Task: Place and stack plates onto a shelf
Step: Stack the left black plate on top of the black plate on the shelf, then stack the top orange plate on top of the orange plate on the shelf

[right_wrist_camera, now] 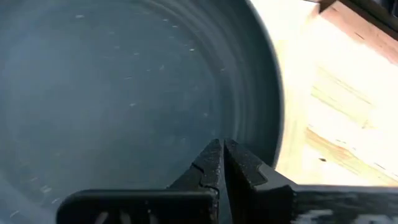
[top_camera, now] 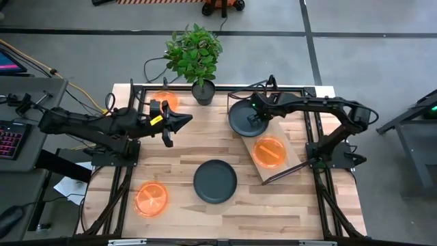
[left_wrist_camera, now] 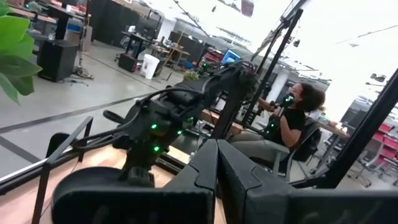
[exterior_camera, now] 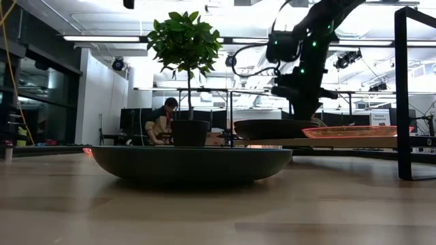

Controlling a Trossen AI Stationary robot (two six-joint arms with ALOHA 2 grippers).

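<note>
A dark grey plate (top_camera: 240, 117) sits on the far end of the light wood shelf (top_camera: 292, 158), with an orange plate (top_camera: 269, 152) beside it on the near end. My right gripper (top_camera: 255, 124) is shut and points down over the dark plate's inside (right_wrist_camera: 124, 81), close to its rim. My left gripper (top_camera: 183, 121) is shut and hangs in the air left of the shelf, holding nothing. Another dark plate (top_camera: 215, 181) lies flat on the table's near middle. Two more orange plates lie on the table, one at the near left (top_camera: 151, 199) and one at the far left (top_camera: 164, 101). My right gripper (right_wrist_camera: 222, 144) comes from above with its shut fingertips over the dark plate's inner floor, just inside the rim (right_wrist_camera: 268, 118). I cannot tell whether the tips touch the plate. The plate rests flat on the shelf (exterior_camera: 340, 141).
A potted plant (top_camera: 198, 61) stands at the table's far edge between the arms. Black frame rails (top_camera: 133, 130) run along the table's sides. Bare tabletop (top_camera: 205, 147) lies between the left gripper and the shelf. A person (left_wrist_camera: 292, 118) sits in the room beyond the table.
</note>
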